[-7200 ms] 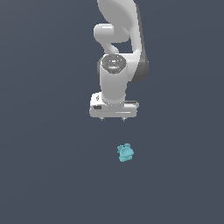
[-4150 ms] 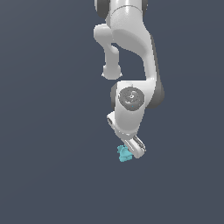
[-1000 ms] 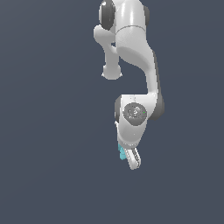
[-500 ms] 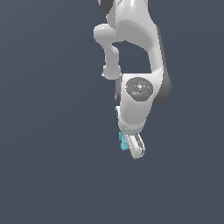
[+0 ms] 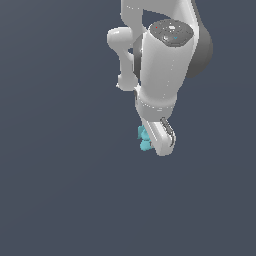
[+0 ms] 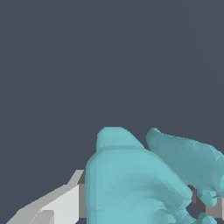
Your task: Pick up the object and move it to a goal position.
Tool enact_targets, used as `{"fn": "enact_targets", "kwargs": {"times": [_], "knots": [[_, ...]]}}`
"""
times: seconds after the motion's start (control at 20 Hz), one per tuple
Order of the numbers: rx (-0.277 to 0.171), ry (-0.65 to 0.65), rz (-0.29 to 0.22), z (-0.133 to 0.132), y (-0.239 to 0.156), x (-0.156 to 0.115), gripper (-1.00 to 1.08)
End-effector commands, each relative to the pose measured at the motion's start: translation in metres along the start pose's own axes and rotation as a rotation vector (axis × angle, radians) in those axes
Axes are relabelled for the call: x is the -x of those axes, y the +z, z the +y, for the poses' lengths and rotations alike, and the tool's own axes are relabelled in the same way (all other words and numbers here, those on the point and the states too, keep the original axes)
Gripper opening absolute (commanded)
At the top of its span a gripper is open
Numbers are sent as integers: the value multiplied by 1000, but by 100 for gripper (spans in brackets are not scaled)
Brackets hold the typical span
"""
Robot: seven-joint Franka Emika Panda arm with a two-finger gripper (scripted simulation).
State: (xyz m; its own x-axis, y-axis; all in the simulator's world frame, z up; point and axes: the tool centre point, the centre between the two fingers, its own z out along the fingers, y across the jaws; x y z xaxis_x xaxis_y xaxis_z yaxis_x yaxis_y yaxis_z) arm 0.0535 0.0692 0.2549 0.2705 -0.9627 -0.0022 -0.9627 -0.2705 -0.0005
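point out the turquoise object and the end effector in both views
turquoise object (image 6: 131, 183): wrist view, its broad front lobe
turquoise object (image 5: 143, 139): exterior view, exposed edge
end effector (image 5: 161, 142): exterior view, finger housing

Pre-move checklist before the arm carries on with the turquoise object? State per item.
1. Turquoise object at the end effector: ok, it sits right against it.
2. Object between the fingers: ok, in the wrist view it fills the space beside a finger.
3. Grip firm: cannot tell.
4. Object clear of the floor: cannot tell.
5. Goal position marked: not ok, none visible.
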Motion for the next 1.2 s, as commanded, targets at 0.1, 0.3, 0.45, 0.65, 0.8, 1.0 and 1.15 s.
{"fn": "enact_targets", "kwargs": {"times": [0.1, 0.3, 0.45, 0.65, 0.8, 1.0, 1.15], "knots": [[1, 1, 1, 13, -53, 4, -100], [1, 1, 2, 23, -99, 8, -100], [1, 1, 2, 30, -133, 11, -100], [1, 1, 2, 39, -175, 15, -100], [1, 1, 2, 44, -201, 17, -100], [1, 0, 3, 48, -227, 20, -100], [1, -1, 2, 50, -241, 21, -100]]}}
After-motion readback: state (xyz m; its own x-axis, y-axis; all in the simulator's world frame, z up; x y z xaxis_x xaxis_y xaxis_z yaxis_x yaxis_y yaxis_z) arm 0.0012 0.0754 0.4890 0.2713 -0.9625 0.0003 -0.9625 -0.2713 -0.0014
